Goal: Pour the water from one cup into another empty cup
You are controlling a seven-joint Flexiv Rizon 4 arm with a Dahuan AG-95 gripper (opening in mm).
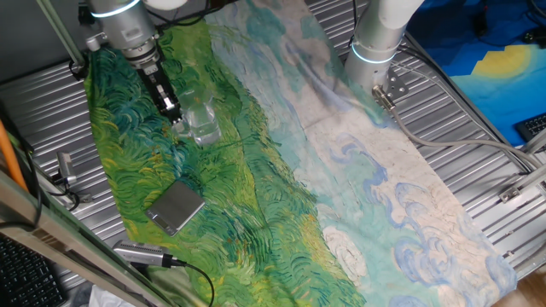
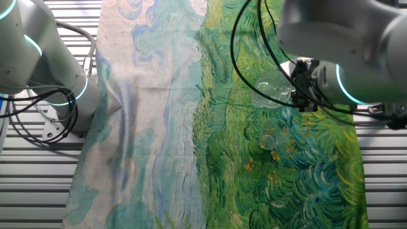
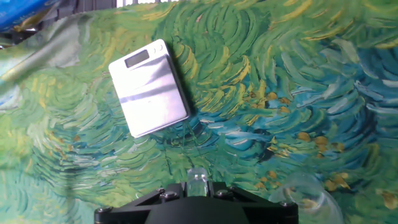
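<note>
The gripper (image 2: 299, 89) is clamped on one cup (image 2: 270, 88), holding it roughly upright in the air above the painted cloth (image 2: 159, 127). Another clear cup (image 2: 269, 138) stands on the cloth just beneath, at six o'clock from the held one. The grey flat block (image 1: 176, 206) lies well apart.

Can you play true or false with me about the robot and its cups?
1. The hand holds a glass cup. True.
2. That cup is standing on the cloth. False: it is up in the air, roughly upright.
3. A second cup stands on the cloth below it. True.
4. The grey block has a cup on top. False: nothing is on it, and it lies apart from both cups.
5. The cloth is plain white. False: it has green and blue swirls.
</note>
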